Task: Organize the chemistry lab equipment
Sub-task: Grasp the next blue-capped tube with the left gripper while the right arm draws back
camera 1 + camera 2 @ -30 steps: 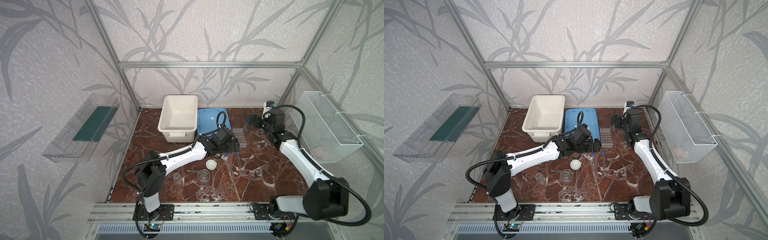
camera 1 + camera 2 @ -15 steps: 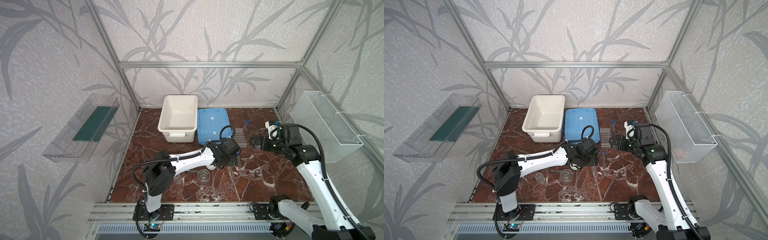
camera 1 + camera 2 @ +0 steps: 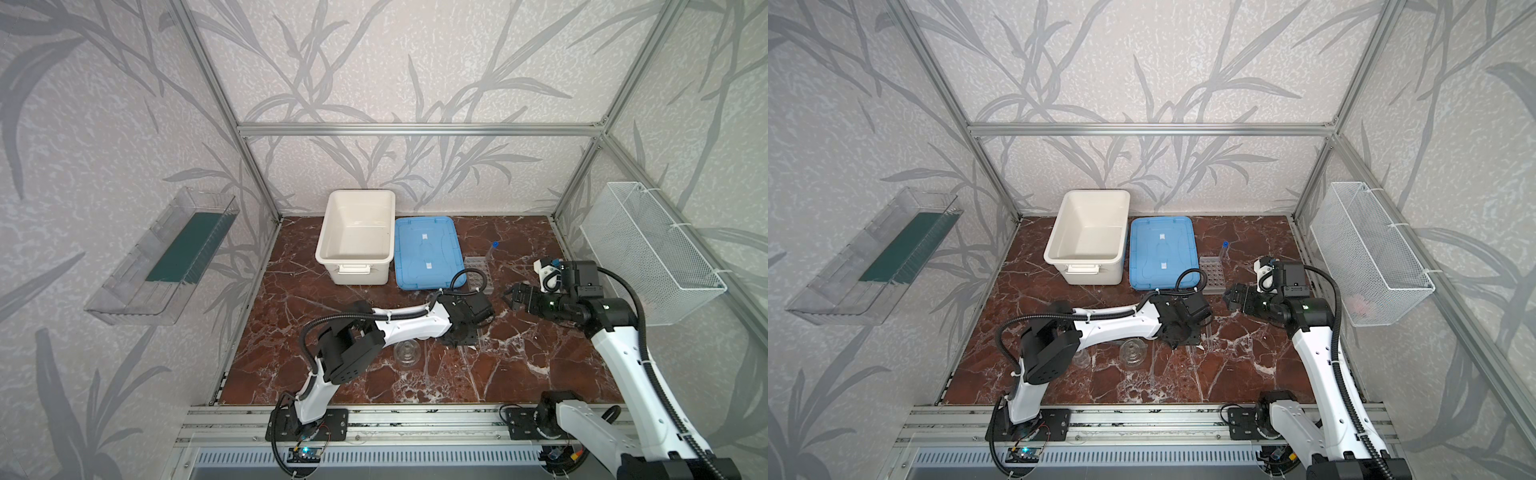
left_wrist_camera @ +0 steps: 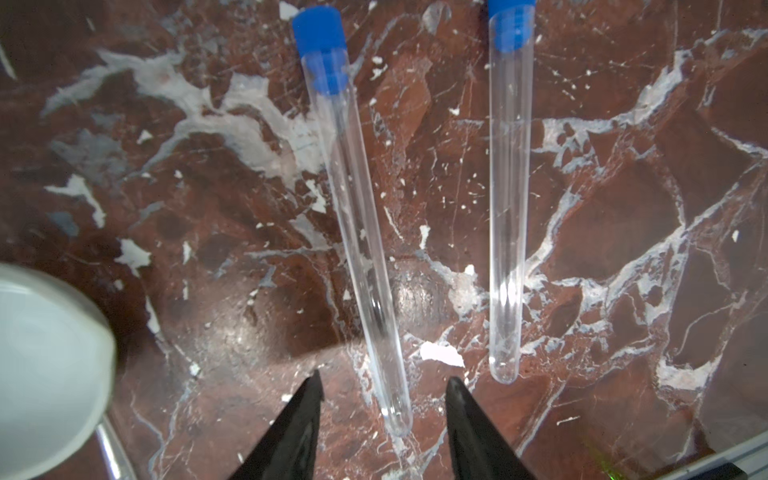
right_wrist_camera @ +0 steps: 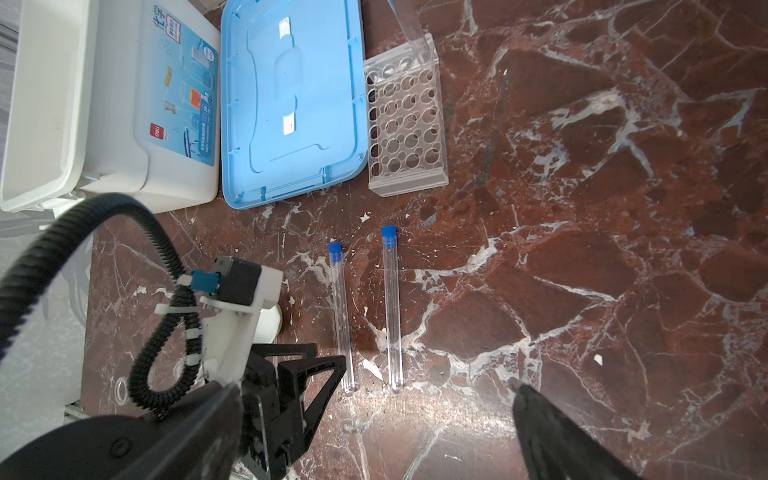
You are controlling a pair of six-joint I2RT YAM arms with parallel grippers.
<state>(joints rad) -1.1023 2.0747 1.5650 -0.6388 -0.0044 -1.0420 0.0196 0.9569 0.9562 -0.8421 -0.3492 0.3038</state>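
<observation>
Two clear tubes lie on the red marble table (image 4: 623,199), apart and nearly side by side, blue caps pointing away from the gripper; the first tube (image 4: 357,232) slants a little, the second tube (image 4: 509,208) lies straighter; both look empty. The first tube's rounded end lies between the black fingertips (image 4: 307,407) of the left gripper (image 4: 385,375); the jaws stand apart, neither touching the glass; the second tube's rounded end lies just outside one fingertip. A white dish (image 4: 41,365), blurred and cut by the frame's edge, sits on the first tube's side, well clear of it; a thin metal strip (image 4: 110,446) shows at its rim.
</observation>
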